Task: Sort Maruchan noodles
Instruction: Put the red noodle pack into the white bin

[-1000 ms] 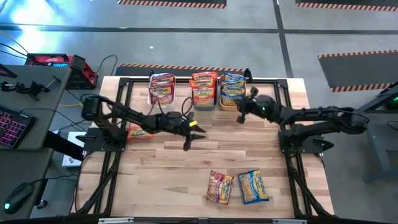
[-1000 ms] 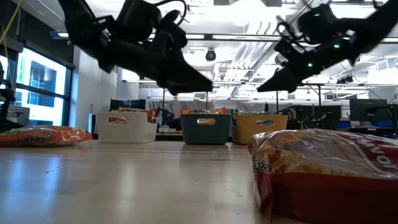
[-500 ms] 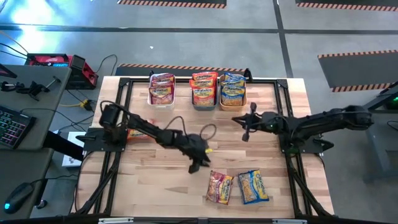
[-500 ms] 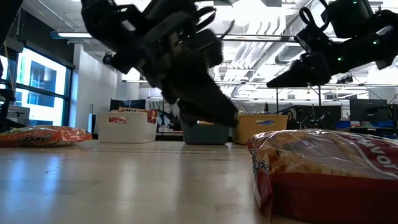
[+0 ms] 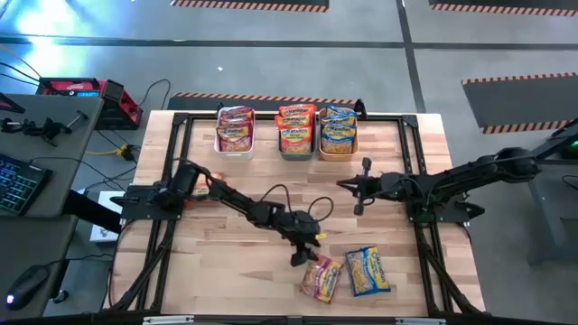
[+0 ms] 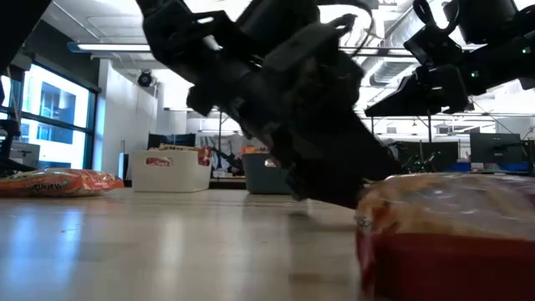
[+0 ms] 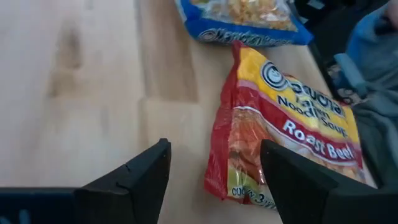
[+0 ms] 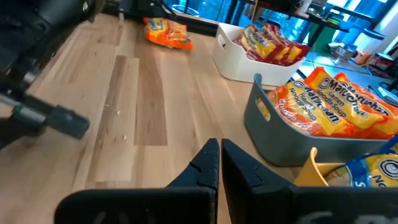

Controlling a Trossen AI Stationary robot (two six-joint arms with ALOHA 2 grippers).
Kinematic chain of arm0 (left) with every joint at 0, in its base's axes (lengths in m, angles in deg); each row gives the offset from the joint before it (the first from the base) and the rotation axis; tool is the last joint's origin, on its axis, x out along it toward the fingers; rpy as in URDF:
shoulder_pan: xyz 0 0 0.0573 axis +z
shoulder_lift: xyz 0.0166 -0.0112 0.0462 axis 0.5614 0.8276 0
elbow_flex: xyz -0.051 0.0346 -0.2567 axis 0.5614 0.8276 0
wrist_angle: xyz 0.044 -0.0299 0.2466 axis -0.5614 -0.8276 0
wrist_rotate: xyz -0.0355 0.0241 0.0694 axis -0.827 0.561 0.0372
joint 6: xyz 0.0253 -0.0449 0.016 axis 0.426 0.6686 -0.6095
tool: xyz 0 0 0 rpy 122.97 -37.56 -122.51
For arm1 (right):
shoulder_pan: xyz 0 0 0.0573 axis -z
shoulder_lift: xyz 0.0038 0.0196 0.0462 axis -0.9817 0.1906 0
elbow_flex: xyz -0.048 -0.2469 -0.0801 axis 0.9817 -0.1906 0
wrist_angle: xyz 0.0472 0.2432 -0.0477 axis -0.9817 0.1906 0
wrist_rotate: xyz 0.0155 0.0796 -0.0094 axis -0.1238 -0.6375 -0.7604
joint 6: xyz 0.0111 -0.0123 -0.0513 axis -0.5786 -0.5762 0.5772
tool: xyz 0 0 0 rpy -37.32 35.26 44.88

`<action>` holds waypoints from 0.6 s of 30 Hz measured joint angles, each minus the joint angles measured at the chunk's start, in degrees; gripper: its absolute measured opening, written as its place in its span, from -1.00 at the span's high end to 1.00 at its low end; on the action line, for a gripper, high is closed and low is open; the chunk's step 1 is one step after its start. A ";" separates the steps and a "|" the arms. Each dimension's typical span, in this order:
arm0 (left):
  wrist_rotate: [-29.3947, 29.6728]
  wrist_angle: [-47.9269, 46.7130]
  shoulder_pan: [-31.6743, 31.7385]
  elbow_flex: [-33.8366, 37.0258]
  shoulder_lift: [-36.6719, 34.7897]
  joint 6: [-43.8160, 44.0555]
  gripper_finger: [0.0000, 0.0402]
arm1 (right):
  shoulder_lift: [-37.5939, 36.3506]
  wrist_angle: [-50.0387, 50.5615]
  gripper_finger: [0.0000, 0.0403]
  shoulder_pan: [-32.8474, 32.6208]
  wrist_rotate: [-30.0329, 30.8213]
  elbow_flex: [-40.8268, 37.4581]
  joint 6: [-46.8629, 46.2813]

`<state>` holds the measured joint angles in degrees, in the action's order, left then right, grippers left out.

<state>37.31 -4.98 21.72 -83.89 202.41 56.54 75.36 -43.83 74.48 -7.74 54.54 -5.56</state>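
The red packet [image 7: 283, 146] lies near the table's front edge, close to the blue packet [image 5: 368, 270] on its right. I judge it my next pick. Its long axis runs slantwise away from my left gripper [image 7: 214, 180], whose fingers stand wide and empty, one corner between them. Crinkly, glossy plastic on bare wood. My right gripper [image 8: 219, 163] is shut on nothing, near the bins [image 5: 296, 152], well apart.

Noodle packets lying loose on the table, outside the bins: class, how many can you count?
3: a red packet beside a blue packet near the front edge, and an orange packet at the left side, partly hidden by the left arm from above.
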 joint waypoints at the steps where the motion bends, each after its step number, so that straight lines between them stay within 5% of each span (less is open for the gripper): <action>1: -0.82 -0.10 0.02 -0.93 0.83 0.18 -0.15 | 0.00 0.00 1.00 -0.18 0.00 0.00 0.16; 6: -3.98 -1.34 0.07 -2.24 1.99 0.74 0.15 | 0.00 0.02 1.00 -0.53 -0.02 0.00 2.28; 13: -9.16 -0.96 -0.07 -2.22 1.97 -4.22 0.90 | 0.02 -0.05 1.00 -0.51 -0.09 0.00 3.58; 18: -7.77 -2.65 -0.17 -2.05 1.55 -5.36 0.97 | 0.02 0.34 1.00 -0.53 -0.57 0.00 2.36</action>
<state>29.54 -7.63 21.55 -85.94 203.96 51.19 75.38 -43.50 73.95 -8.31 54.54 -3.20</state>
